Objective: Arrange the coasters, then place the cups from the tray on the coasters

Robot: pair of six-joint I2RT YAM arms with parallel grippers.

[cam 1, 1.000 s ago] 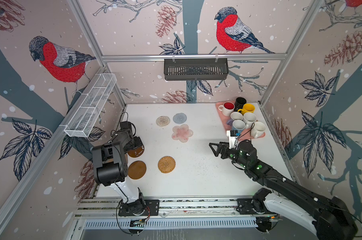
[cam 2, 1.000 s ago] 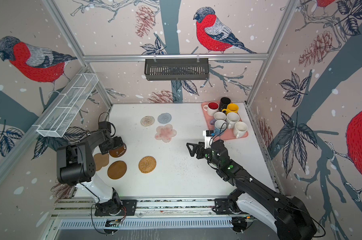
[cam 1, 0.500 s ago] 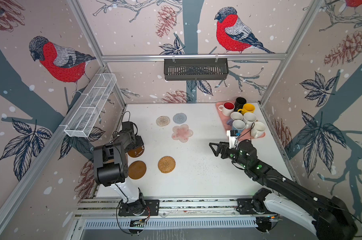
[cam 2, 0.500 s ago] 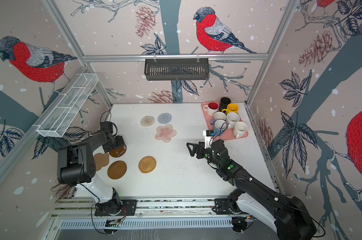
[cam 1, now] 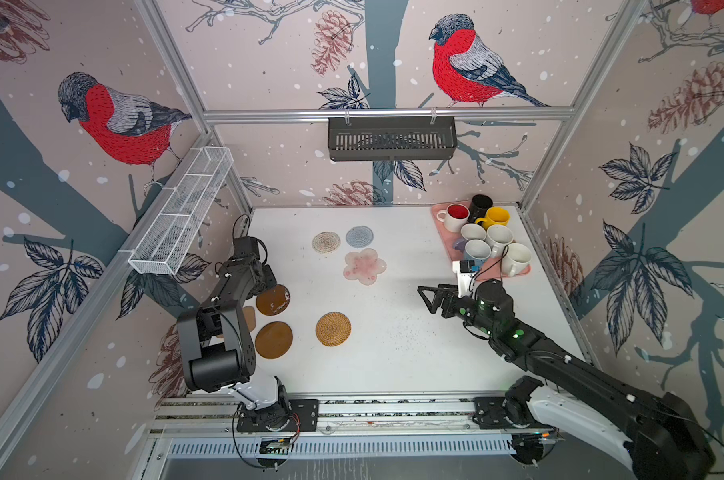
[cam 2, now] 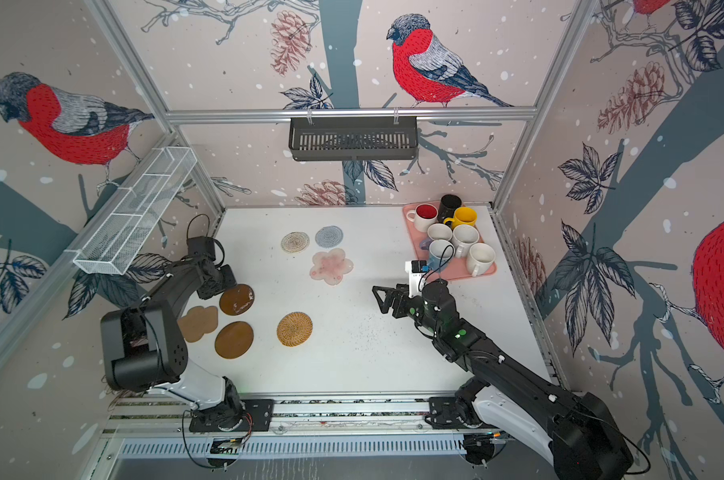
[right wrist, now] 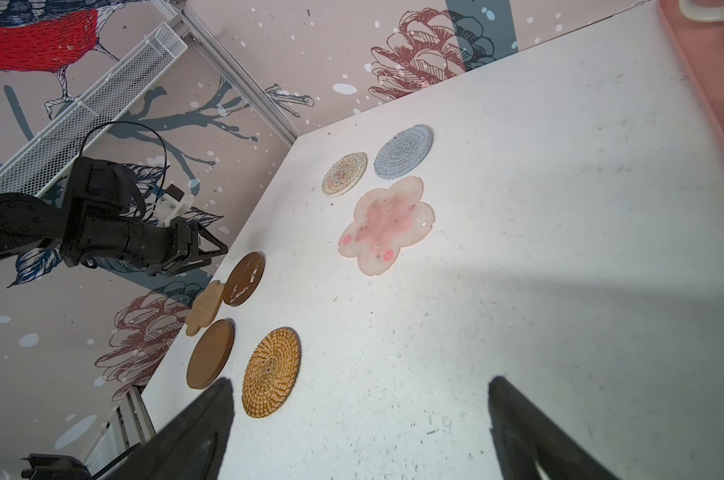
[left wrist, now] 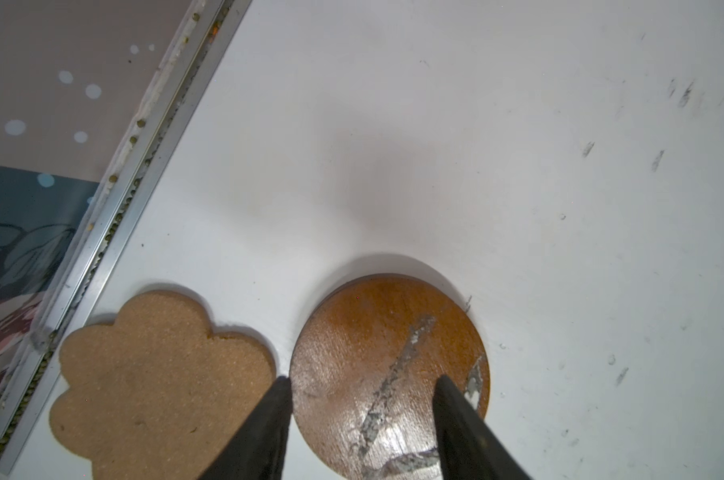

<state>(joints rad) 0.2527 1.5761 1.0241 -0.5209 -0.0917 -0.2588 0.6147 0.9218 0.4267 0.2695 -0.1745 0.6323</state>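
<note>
Plainly the coaster being worked is the scratched brown disc (left wrist: 389, 374). It lies flat at the left side of the bench (cam 1: 393, 353), just beside the cork flower (left wrist: 161, 374) with a thin gap between them. The left hand (left wrist: 362, 380) stands over it half-wide. One finger is at that gap by the disc's edge and the other is over its face, so nothing is clamped.

The disc looks thin, stiff and light, with a smooth face likely to slide. I judge the rim the only hold, pinched across an edge, or else a flat push. A careless finger could nudge the cork flower.

The right hand (cam 1: 426, 299) hovers wide and empty over mid-bench. It is near the tray (right wrist: 717, 83) at the far right, where the cups (cam 1: 499, 237) crowd.
</note>
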